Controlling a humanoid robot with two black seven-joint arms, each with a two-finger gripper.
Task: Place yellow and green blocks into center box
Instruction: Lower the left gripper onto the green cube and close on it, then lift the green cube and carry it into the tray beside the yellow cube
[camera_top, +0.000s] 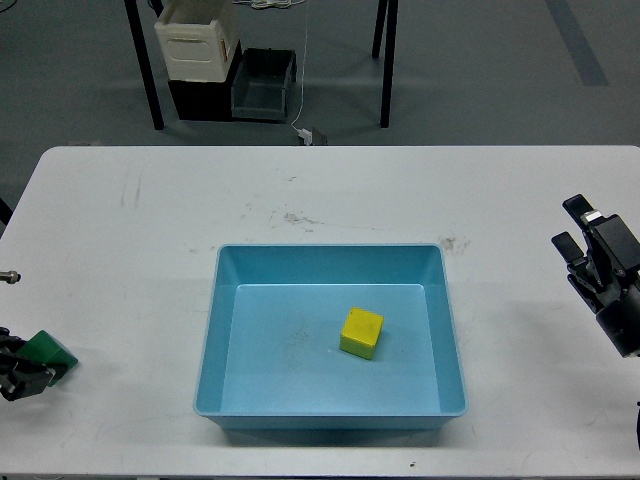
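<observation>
A yellow block lies inside the light blue box at the table's center, right of the box's middle. A green block is at the table's far left edge, tilted, at the tip of my left gripper, which is shut on it low over the table. Most of the left arm is out of view. My right gripper is at the right edge, well away from the box, with its two fingers apart and nothing between them.
The white table has faint scuff marks behind the box. A small metal pin sticks in from the left edge. Beyond the table, on the floor, stand a white bin, a dark bin and black table legs.
</observation>
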